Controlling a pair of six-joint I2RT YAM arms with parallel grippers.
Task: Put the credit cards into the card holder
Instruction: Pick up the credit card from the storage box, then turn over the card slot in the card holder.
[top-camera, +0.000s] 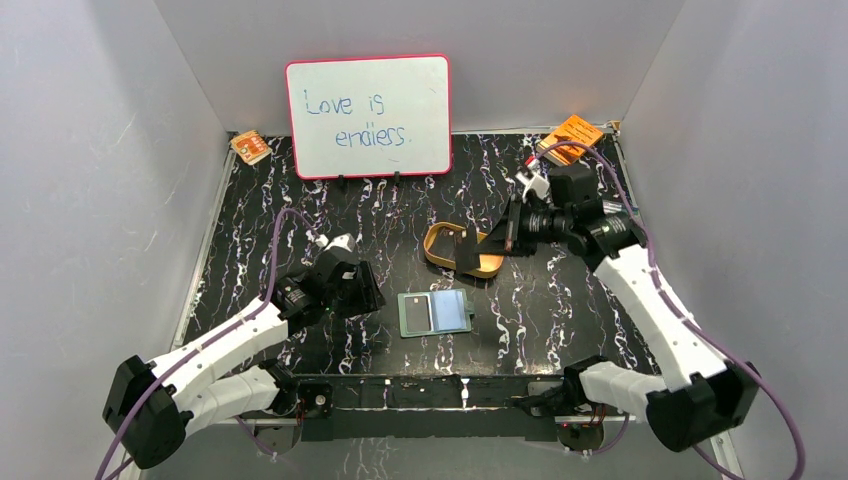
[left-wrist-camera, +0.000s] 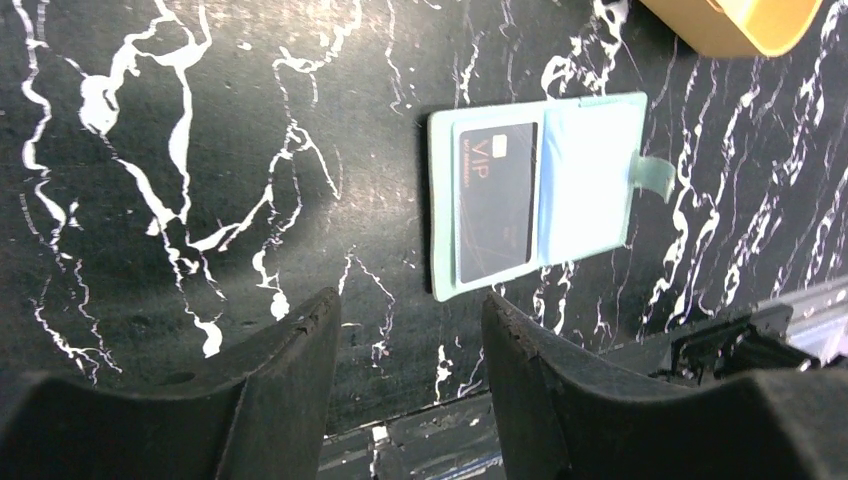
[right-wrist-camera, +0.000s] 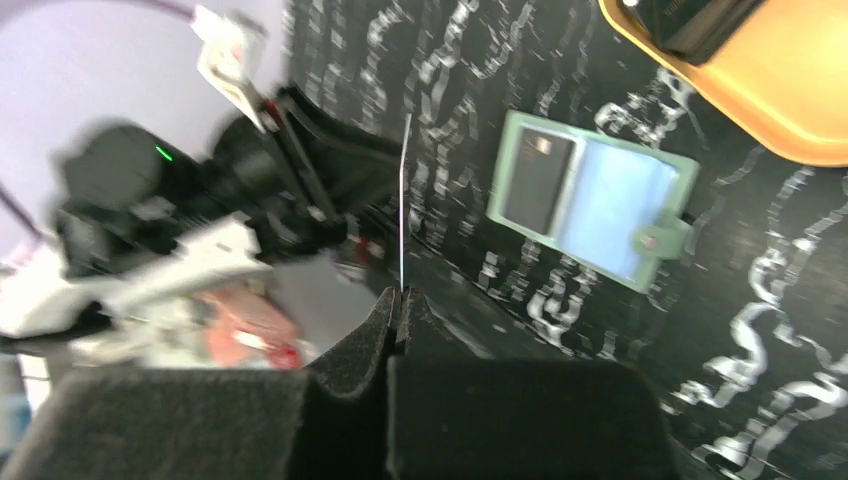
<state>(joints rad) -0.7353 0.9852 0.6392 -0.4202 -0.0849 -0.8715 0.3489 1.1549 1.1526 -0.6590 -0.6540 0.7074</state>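
The left arm (top-camera: 220, 340) is hanging low over the tabletop (top-camera: 560, 300) with the left gripper (left-wrist-camera: 410, 305) holding its fingers apart and empty, while the right arm (top-camera: 650, 300) is stretching forward and inward, the right gripper (right-wrist-camera: 398, 295) pinching a thin credit card (right-wrist-camera: 404, 200) edge-on.

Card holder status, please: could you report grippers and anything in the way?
Left gripper open, empty. Right gripper shut on a credit card. The card holder lies open, one card inside. Nothing blocking it.
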